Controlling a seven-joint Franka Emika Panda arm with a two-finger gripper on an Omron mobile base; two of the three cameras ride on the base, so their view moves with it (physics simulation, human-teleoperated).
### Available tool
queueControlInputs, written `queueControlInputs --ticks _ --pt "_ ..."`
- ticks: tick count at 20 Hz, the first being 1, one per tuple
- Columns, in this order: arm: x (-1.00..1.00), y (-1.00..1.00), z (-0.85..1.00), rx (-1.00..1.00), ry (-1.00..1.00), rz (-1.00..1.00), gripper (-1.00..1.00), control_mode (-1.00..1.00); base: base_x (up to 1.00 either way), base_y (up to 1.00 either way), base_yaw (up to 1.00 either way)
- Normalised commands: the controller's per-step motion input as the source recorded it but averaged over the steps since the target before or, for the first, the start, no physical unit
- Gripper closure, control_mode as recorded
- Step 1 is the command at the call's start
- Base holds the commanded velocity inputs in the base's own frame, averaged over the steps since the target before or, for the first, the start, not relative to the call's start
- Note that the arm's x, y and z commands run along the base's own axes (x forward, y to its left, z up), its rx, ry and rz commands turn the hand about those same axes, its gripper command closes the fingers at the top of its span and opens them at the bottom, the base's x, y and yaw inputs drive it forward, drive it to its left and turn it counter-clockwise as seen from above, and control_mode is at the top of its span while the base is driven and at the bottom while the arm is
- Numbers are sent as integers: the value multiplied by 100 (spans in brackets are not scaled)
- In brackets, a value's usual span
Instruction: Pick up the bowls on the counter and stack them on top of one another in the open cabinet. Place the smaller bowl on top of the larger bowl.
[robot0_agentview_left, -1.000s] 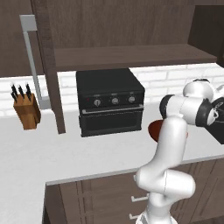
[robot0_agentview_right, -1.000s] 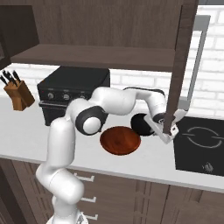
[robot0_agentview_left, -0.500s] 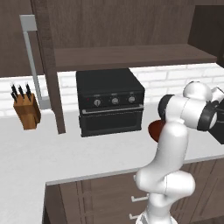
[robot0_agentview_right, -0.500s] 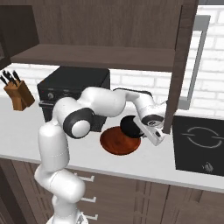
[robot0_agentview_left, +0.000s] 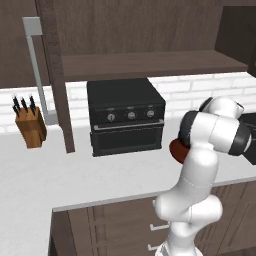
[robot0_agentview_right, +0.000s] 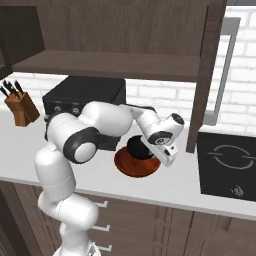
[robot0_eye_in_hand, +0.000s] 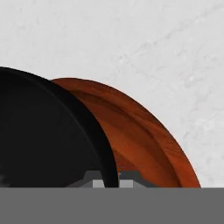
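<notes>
The counter (robot0_agentview_right: 150, 187) carries the larger bowl (robot0_agentview_right: 137, 164) beside the black oven (robot0_agentview_left: 126, 116), under the open cabinet (robot0_agentview_right: 115, 65). The smaller bowl (robot0_eye_in_hand: 43, 135) overlaps it, its rim running between my fingertips (robot0_eye_in_hand: 129, 177); my gripper (robot0_eye_in_hand: 107, 179) stands narrow about that rim, though I cannot tell if it truly grips

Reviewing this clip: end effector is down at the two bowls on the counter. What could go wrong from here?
1. The end effector straddles the black bowl's rim, a thin hold; the bowl may tilt or slip when lifted.
2. The black bowl overlaps the brown bowl, so pulling it could drag that one across the counter.
3. The cabinet post stands close; the wrist could clip it going up.
</notes>
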Motion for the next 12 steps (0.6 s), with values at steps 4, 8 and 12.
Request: queueControlInputs --ticks 4,8,12 --pt "0 4 -29 -5 0 0 100 -100 0 0 0" --pt "0 1 -25 -6 -1 0 100 -100 0 0 0" --pt "0 0 -14 -2 0 0 100 -100 0 0 0"
